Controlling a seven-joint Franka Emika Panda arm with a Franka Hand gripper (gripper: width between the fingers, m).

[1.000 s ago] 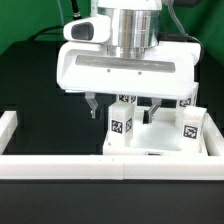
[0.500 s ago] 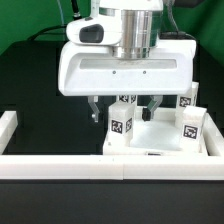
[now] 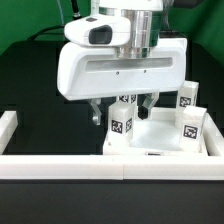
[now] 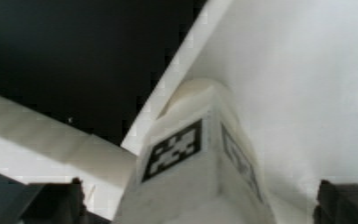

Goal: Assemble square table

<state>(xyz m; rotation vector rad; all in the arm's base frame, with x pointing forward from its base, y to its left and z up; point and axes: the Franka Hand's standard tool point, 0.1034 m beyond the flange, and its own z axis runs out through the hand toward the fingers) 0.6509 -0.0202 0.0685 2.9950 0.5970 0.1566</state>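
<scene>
The square table's white tabletop [image 3: 160,137] lies upside down against the front wall, with white tagged legs standing up from its corners. One leg [image 3: 120,130] is at the far corner on the exterior view's left, and two more [image 3: 188,126] [image 3: 187,97] stand on the right. My gripper [image 3: 122,108] hangs over the near left corner, open, with a fourth leg [image 3: 126,99] between its fingers [image 3: 95,110]. In the wrist view that leg [image 4: 190,150] and its tag fill the middle. The dark fingertips [image 4: 345,200] stand apart on either side of it, and my gripper [image 4: 202,205] is not closed on it.
A long white border wall [image 3: 100,166] runs across the front, and another wall piece [image 3: 8,126] stands at the exterior view's left. The table is black, with a green backdrop behind. A white bar [image 4: 34,130] crosses the black surface in the wrist view.
The hand has tipped, but its fingers are still around the near left leg. The jaws stay wide. No part has moved.
</scene>
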